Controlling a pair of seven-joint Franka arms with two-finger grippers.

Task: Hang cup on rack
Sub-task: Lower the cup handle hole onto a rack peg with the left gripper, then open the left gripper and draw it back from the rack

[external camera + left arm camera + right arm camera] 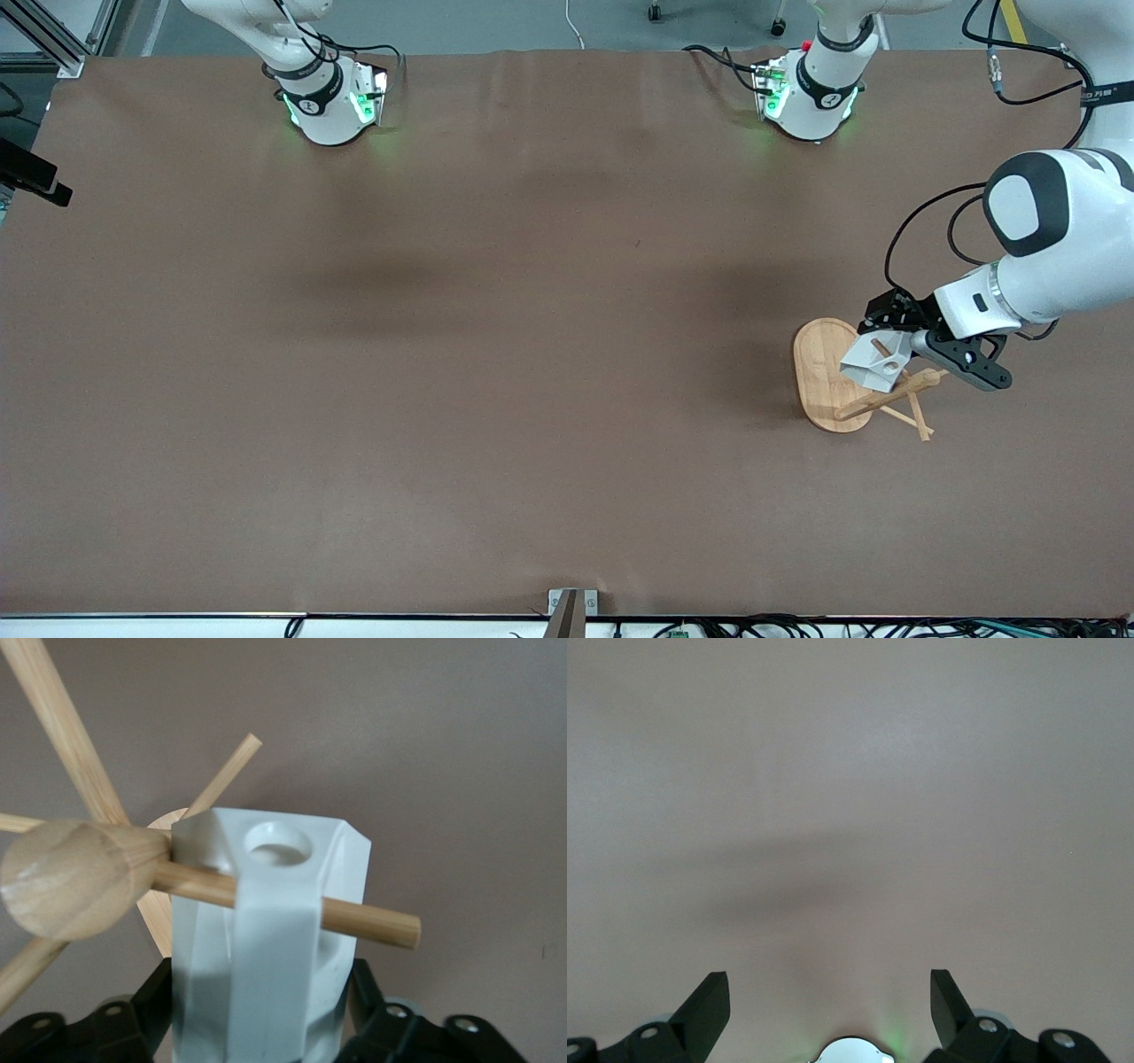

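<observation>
Left pincer (257,1028), over the rack (833,377) at the left arm's end of the tabletop (496,354), flanked the cup (266,939) w/ a peg thru its handle, grip unclear; light, rigid, prob. slick, best held by body; right pincer (830,1001) waited open.

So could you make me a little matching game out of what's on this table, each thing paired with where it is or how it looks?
Things:
1. cup
2. rack
3. left gripper
4. right gripper

Descriptions:
A. light bamboo, standing toward the left arm's end of the table
B. open, over bare tabletop, waiting
C. white and faceted, threaded onto a peg
D. right at the cup, over the rack

Pairs: 1-C, 2-A, 3-D, 4-B
</observation>
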